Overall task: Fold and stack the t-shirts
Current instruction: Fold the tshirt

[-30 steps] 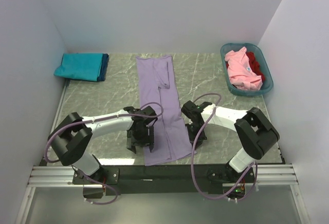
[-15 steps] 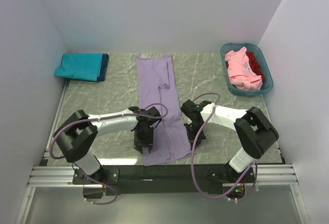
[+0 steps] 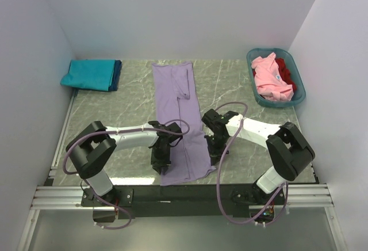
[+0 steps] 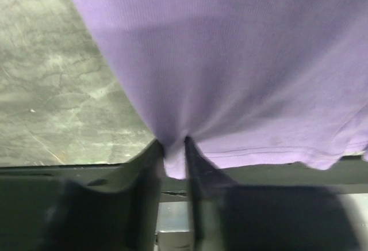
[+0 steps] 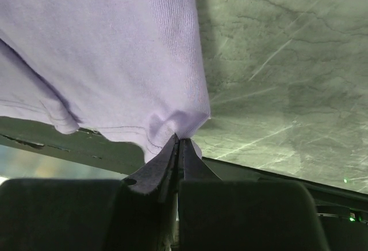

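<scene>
A long lavender t-shirt (image 3: 181,113), folded into a narrow strip, lies down the middle of the marble table (image 3: 115,113). My left gripper (image 3: 161,160) sits at the strip's near left edge. In the left wrist view my left gripper (image 4: 174,158) is shut on a pinch of the lavender t-shirt (image 4: 230,61). My right gripper (image 3: 214,147) is at the near right edge. The right wrist view shows that gripper (image 5: 179,141) shut on a bunched corner of the lavender t-shirt (image 5: 103,49).
A folded teal t-shirt (image 3: 89,73) lies on a dark blue one (image 3: 118,73) at the far left. The teal basket (image 3: 279,104) at the far right holds a pink t-shirt (image 3: 270,81) and a red one (image 3: 286,69). A black rail (image 3: 184,193) runs along the near edge.
My left gripper has moved right onto the shirt's near left edge and closed from wide open onto the cloth. The right gripper has stayed shut on its corner.
</scene>
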Motion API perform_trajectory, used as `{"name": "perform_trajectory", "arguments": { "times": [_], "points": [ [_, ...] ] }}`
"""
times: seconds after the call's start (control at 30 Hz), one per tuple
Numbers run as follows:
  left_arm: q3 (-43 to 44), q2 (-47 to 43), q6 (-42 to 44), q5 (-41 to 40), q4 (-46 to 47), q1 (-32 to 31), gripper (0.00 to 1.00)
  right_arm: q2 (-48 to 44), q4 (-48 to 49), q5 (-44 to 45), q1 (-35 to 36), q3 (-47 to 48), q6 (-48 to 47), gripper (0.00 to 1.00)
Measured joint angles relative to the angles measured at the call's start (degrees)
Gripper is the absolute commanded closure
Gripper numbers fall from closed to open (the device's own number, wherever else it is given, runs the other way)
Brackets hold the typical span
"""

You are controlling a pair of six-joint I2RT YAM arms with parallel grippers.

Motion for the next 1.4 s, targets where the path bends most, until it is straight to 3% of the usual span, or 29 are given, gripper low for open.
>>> {"name": "perform_trajectory", "arguments": {
  "times": [0.07,0.43,0.73,0.93,1.13,1.4],
  "points": [
    [0.0,0.17,0.2,0.13,-0.13,0.02,0.99,-0.02,0.02,0.02,0.0,0.0,0.09,1.0],
    [-0.04,-0.74,0.42,1.05,-0.11,0.02,0.99,-2.84,-0.9,-0.22,0.39,0.0,-0.2,1.0],
    [-2.1,-12.09,-0.07,5.68,-1.16,0.0,0.99,-10.34,-6.43,-3.3,2.34,0.0,-2.08,1.0],
    [-1.88,-13.79,0.13,7.19,-1.68,0.81,0.99,-10.71,-9.38,-3.23,1.95,5.22,-2.71,1.0],
    [2.91,-13.6,3.85,7.56,-2.78,11.26,0.99,-8.33,-7.72,-2.91,-2.91,13.94,-3.15,1.0],
    [16.09,-5.49,11.19,7.04,-1.14,26.45,0.99,4.46,-5.18,-1.14,-8.09,28.68,-5.18,1.0]
  ]
}}
